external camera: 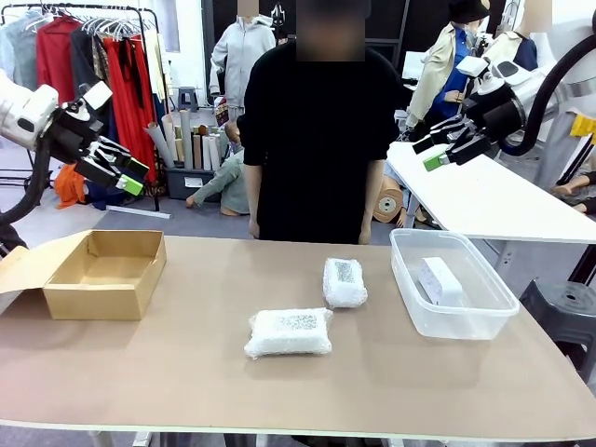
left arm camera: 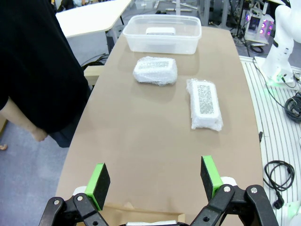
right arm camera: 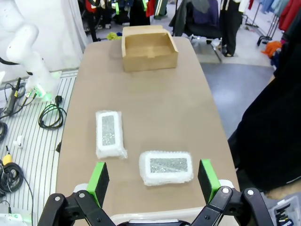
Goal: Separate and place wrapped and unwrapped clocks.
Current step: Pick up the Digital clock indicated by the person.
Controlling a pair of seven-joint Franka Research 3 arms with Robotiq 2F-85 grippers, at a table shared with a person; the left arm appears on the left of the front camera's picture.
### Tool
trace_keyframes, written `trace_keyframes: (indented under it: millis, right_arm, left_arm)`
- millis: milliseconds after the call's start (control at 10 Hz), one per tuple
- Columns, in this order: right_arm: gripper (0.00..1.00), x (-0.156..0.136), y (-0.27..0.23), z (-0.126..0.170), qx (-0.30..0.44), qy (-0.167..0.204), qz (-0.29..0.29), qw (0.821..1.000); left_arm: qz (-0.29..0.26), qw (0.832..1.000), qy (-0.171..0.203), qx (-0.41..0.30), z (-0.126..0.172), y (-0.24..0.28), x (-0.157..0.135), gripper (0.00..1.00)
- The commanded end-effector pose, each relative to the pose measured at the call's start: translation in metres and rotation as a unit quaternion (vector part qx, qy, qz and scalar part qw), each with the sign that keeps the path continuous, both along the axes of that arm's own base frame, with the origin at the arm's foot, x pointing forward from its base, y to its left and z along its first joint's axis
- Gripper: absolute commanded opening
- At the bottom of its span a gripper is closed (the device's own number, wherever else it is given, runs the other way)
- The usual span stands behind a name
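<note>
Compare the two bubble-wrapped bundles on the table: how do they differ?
The long bundle is longer; the small bundle is shorter. The long bundle lies along the table, nearer the robot's edge; the small bundle points across it, closer to the clear bin. Both are white bubble wrap, lying flat, untouched.

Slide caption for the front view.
Two white bubble-wrap bundles lie on a brown table between an open cardboard box and a clear plastic tub.

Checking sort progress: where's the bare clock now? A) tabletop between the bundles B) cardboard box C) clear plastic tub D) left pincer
C: the bare white clock lies on the floor of the clear plastic tub.
</note>
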State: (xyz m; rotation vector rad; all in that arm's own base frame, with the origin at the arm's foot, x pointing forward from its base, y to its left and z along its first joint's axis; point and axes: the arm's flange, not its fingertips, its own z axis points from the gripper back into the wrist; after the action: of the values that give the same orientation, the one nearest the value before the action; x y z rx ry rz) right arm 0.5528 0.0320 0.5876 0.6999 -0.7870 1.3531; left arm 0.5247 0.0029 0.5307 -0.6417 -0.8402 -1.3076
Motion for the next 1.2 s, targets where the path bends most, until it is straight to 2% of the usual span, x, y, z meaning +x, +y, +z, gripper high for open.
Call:
trace_keyframes:
  millis: [0, 1100]
  right_arm:
    - [1.0, -0.0011, -0.0007, 0.0005, 0.0, -0.008, 0.002, 1.0]
    - [1.0, -0.0011, -0.0007, 0.0005, 0.0, -0.008, 0.002, 1.0]
  left_arm:
    - [0.0, 1.0, 0.0, 0.0, 0.0008, -0.0006, -0.0013, 1.0]
    - [0.0, 1.0, 0.0, 0.0, 0.0008, -0.0006, -0.0013, 1.0]
